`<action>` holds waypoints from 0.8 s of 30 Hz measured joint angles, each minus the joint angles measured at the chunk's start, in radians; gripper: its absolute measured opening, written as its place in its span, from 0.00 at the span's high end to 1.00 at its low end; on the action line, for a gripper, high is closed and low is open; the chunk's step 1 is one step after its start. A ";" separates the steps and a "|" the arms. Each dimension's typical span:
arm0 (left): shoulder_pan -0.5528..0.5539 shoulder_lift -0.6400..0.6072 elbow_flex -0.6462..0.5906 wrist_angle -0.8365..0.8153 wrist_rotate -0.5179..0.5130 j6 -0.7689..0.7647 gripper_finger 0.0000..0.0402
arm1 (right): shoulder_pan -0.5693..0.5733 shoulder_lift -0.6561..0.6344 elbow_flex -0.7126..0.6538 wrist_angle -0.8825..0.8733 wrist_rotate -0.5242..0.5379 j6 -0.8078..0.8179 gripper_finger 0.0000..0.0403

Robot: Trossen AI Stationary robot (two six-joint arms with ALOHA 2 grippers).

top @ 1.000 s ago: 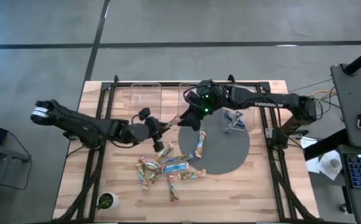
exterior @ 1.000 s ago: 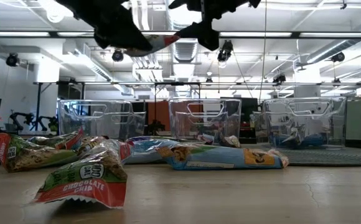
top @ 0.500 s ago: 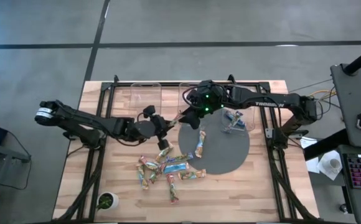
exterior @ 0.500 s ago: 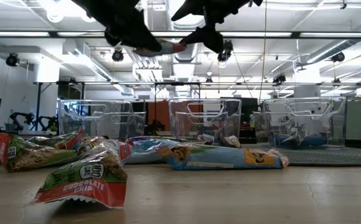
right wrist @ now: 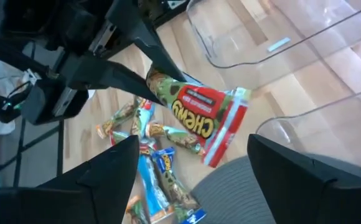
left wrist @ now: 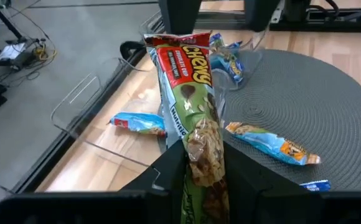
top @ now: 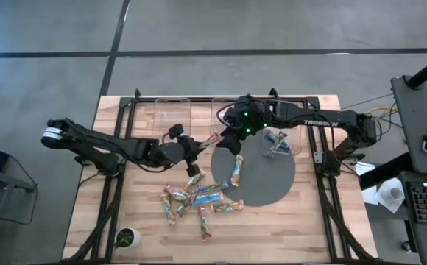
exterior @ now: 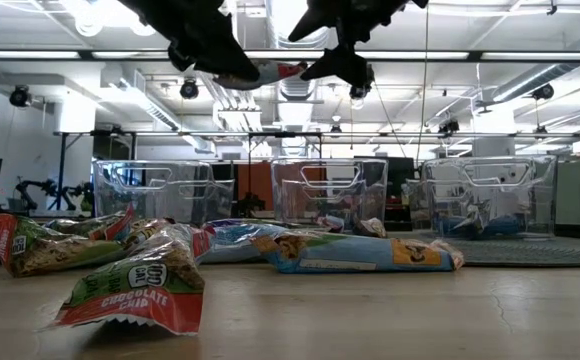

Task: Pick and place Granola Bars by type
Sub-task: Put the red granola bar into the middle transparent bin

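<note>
My left gripper (top: 190,149) is shut on a green and red granola bar (top: 205,143), held high above the table. The bar's red end (right wrist: 221,121) points at my right gripper (top: 230,141), which hangs open just beyond it without touching it. In the low view the bar (exterior: 268,72) sits between the two grippers near the top of the picture. Several more bars lie in a loose pile (top: 195,199) on the wood. One bar (top: 235,171) rests flat on the grey round mat (top: 269,180). My left gripper pinches the bar between its two fingers (left wrist: 165,171) at the green end (left wrist: 202,146). The fingers come level from the table's left side and lie along the bar. The bar is lifted clear and sticks out forward, red end farthest from the fingers.
Three clear bins stand toward the far edge: one (top: 173,110) on the left, one (top: 224,109) in the middle, one (top: 276,142) on the mat with blue bars inside. A small plant pot (top: 127,237) sits at the near left corner.
My left gripper has held the bar nearly still, moving only slightly toward the far edge. My right gripper has drawn back a little toward the right, leaving a small gap at the bar's red end.
</note>
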 joint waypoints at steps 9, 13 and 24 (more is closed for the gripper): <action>-0.002 0.000 0.015 0.005 0.000 0.001 0.83 | -0.040 0.000 -0.009 0.065 -0.089 -0.002 0.28; -0.005 0.000 0.015 0.010 0.000 0.001 0.83 | -0.061 0.007 -0.023 0.107 -0.144 0.032 0.28; -0.002 0.001 0.015 0.065 -0.003 0.031 0.83 | -0.061 0.007 -0.059 0.194 -0.153 0.057 0.34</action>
